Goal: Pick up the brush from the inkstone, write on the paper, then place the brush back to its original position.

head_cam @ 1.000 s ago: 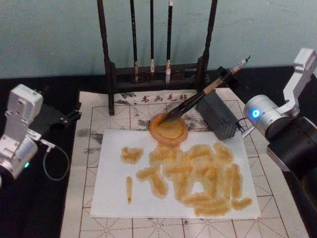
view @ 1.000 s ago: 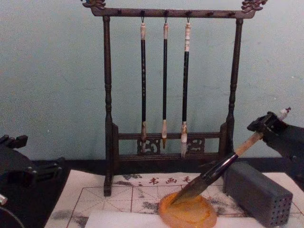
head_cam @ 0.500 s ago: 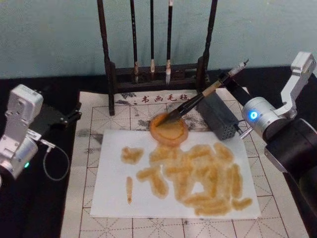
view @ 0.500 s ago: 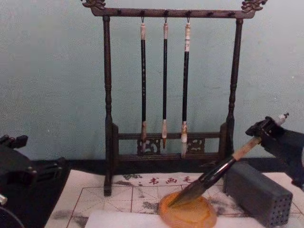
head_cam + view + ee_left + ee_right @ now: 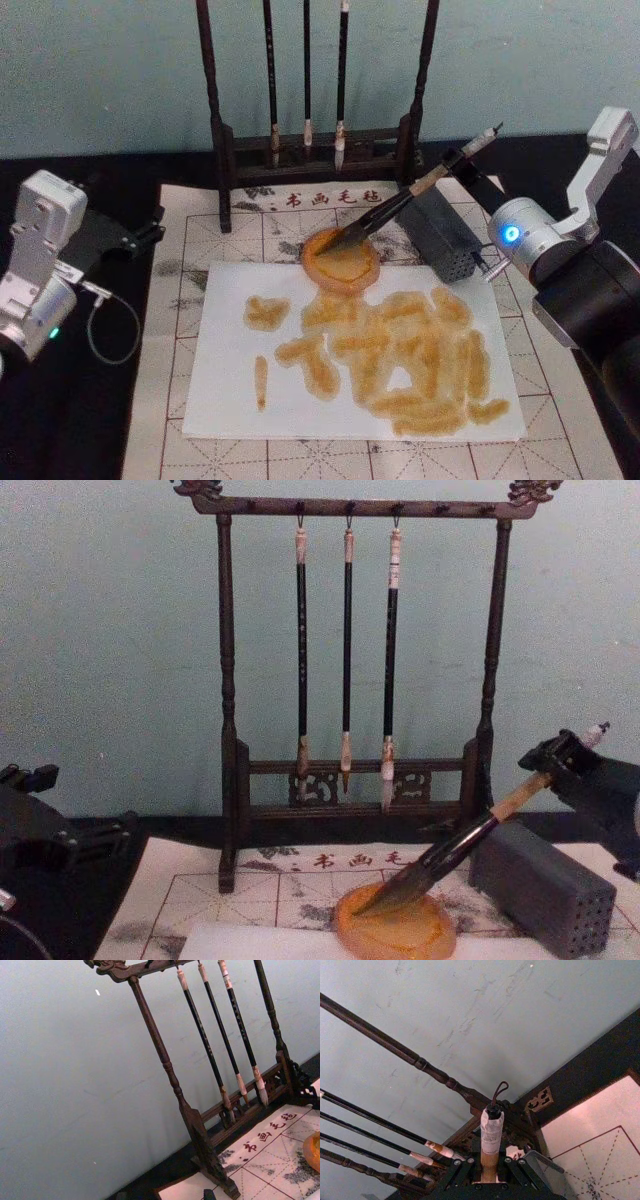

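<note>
Brush (image 5: 400,205) handle pinched between right gripper (image 5: 556,761) fingers near its whitish end, tuft in inkstone (image 5: 341,262).

Head looks down, chest level; both share the brush rack (image 5: 315,110)

Both arms wear silver-grey boxy wrist housings over black bodies. The right arm carries a glowing blue ring light, the left a small green lamp and thin looping cable.

Glossy amber inkstone (image 5: 342,261), wooden-handled brush (image 5: 400,204)
</note>
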